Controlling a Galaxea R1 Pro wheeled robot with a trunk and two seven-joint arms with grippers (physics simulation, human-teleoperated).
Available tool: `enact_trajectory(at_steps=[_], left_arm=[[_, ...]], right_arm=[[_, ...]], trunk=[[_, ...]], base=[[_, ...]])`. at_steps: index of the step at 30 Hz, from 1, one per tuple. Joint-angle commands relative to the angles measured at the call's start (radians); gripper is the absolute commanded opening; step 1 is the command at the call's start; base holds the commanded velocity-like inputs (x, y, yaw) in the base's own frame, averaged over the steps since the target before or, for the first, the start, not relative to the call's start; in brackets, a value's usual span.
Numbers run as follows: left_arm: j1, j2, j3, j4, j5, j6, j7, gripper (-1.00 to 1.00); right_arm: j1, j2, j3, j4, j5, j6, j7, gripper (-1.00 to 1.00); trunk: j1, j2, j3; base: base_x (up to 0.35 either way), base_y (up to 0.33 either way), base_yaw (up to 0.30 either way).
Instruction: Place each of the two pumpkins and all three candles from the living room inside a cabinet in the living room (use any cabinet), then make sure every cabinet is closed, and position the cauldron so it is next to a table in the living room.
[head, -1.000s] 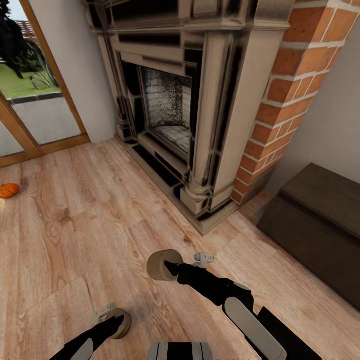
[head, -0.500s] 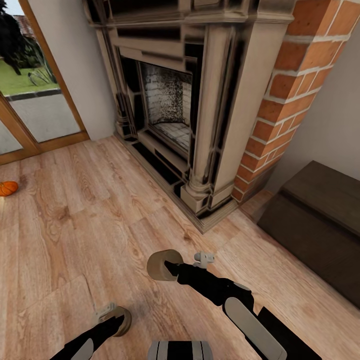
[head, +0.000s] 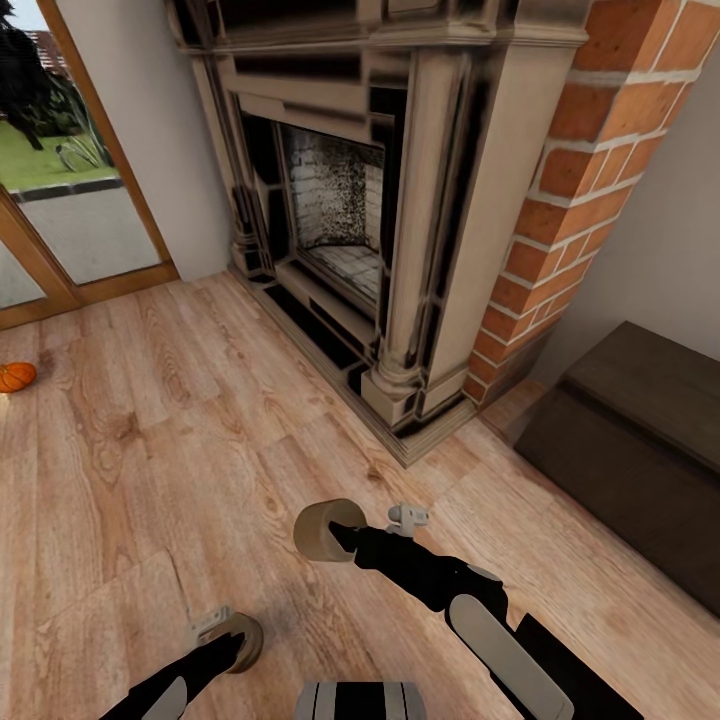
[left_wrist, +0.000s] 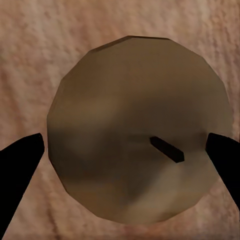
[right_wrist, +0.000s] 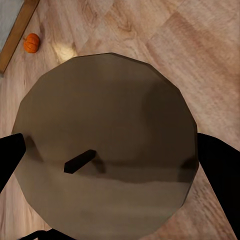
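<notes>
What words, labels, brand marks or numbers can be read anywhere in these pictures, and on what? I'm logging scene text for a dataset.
None: no writing, label or number can be read in any view.
The candle in the left gripper and the candle in the right gripper have plain ends with a dark wick only.
The cabinet, fireplace, brick column and pumpkin are unmarked.

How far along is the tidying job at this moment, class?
Done: nothing visibly stored. In hand: each gripper, left and right, holds a candle between its jaws. Left: a pumpkin lies on the floor; the cabinet looks closed.
</notes>
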Motion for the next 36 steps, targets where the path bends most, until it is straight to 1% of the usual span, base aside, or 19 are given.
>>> enact_trajectory(at_steps=[1, 30, 36], left_arm=[[0.000, 0.001, -0.003, -0.001, 0.008, 0.004, -0.002, -1.00], [0.000, 0.001, -0.005, -0.001, 0.008, 0.004, -0.002, -1.00], [0.000, 0.002, -0.007, -0.001, 0.006, 0.006, -0.002, -1.00]], right_arm=[[-0.001, -0.001, 0.002, -0.002, -0.009, 0.000, -0.009, -1.00], [-0.001, -0.001, 0.002, -0.002, -0.009, 0.000, -0.009, -1.00], [-0.001, 0.000, 0.002, -0.002, -0.009, 0.000, -0.009, -1.00]], trunk=[[0.000, 0.000, -0.001], [0.000, 0.000, -0.001], [-0.003, 0.001, 0.022]], base=[[0.000, 0.000, 0.000], [0.000, 0.000, 0.000], [0.000, 0.000, 0.000]])
